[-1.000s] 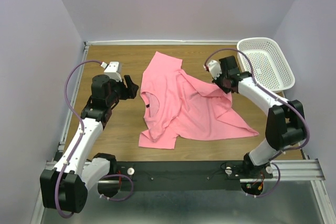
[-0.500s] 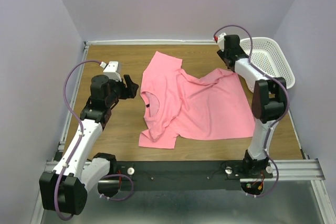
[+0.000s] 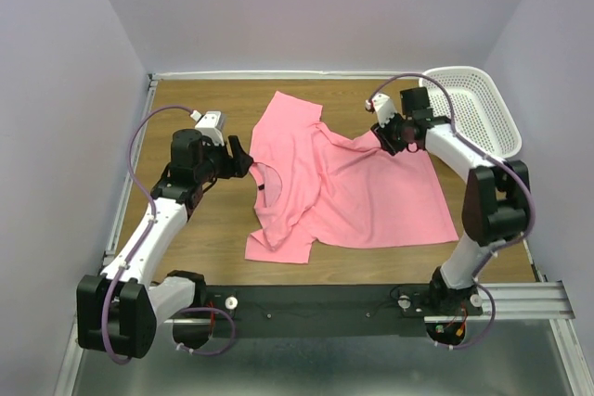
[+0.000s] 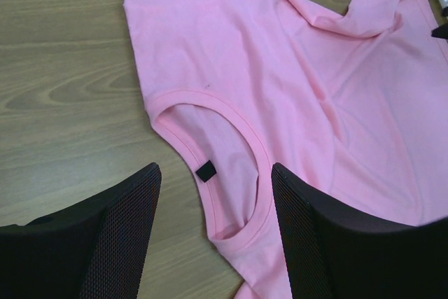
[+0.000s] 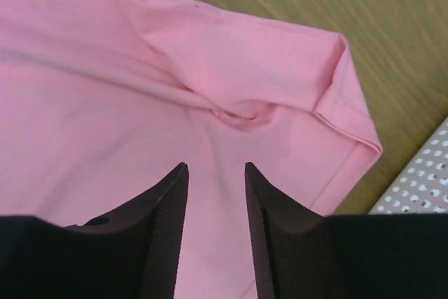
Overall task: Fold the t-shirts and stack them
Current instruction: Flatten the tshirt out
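The salmon-pink t-shirt (image 3: pixel 343 187) lies spread on the wooden table (image 3: pixel 200 229), its round collar (image 3: pixel 264 180) to the left and creases running toward the back right corner of its hem. My left gripper (image 3: pixel 243 157) hovers open just left of the collar. In the left wrist view, the collar (image 4: pixel 238 120) with its black tag lies between the wide-set fingers of that gripper (image 4: pixel 213 169). My right gripper (image 3: pixel 380 136) is over the back right corner of the hem. The right wrist view shows it (image 5: pixel 215 166) open above the rumpled cloth (image 5: pixel 252 68), holding nothing.
A white perforated basket (image 3: pixel 473 113) stands at the back right corner, close to the right arm; its edge shows in the right wrist view (image 5: pixel 423 180). Purple walls enclose the table on three sides. A black rail (image 3: pixel 325 301) runs along the near edge.
My right gripper pulled the shirt's raised fold out toward the back right, let it go and moved back left over the hem corner. The shirt's right side now lies flatter. My left gripper moved slightly toward the collar.
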{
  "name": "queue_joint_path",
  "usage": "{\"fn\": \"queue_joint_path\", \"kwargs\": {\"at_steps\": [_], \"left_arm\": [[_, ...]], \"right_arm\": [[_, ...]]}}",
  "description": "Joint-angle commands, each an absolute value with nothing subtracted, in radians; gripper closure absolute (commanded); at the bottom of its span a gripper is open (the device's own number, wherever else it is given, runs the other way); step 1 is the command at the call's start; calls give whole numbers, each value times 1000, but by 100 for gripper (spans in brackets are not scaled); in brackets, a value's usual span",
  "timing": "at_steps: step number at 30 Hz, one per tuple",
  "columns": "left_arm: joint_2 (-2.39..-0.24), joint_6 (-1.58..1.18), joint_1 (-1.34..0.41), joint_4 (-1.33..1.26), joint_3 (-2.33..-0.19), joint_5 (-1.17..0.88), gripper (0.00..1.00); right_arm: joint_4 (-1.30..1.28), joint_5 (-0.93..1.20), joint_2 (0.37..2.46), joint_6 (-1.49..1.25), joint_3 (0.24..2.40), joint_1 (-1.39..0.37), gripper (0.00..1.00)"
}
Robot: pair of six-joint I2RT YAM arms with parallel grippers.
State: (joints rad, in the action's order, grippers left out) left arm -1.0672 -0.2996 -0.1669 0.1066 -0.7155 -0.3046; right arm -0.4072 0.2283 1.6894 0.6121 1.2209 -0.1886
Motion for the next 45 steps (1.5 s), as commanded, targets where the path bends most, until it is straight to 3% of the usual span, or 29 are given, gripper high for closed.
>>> {"fn": "queue_joint_path", "kwargs": {"at_steps": [1, 8, 22, 26, 27, 28, 38, 40, 41, 45], "left_arm": [[-1068, -301, -176, 92, -709, -350, 28], [-1043, -296, -181, 104, -709, -293, 28], [-1035, -288, -181, 107, -715, -285, 28], [-1035, -287, -181, 109, -716, -284, 28], [-1034, -285, -181, 109, -718, -282, 28], [-1032, -287, -181, 109, -718, -282, 28], [-1025, -285, -181, 112, -718, -261, 28], [-1026, -285, -181, 112, -718, -255, 28], [-1028, -285, -181, 112, -719, -253, 28], [-1037, -287, -181, 115, -719, -244, 28]], "right_arm": [[-397, 59, 1827, 568, 1339, -181, 56], [-379, -83, 2028, 537, 1529, -181, 57], [-380, -127, 2163, 515, 1620, -181, 62], [-379, -191, 2198, 522, 1652, -181, 76], [-377, -208, 2212, 526, 1678, -179, 95], [-376, -221, 2220, 525, 1690, -178, 99], [-173, -426, 2304, 505, 1885, -160, 100], [-173, -443, 2328, 506, 1925, -160, 88], [-173, -443, 2341, 511, 1946, -160, 61], [-173, -395, 2298, 500, 1907, -158, 45]]}}
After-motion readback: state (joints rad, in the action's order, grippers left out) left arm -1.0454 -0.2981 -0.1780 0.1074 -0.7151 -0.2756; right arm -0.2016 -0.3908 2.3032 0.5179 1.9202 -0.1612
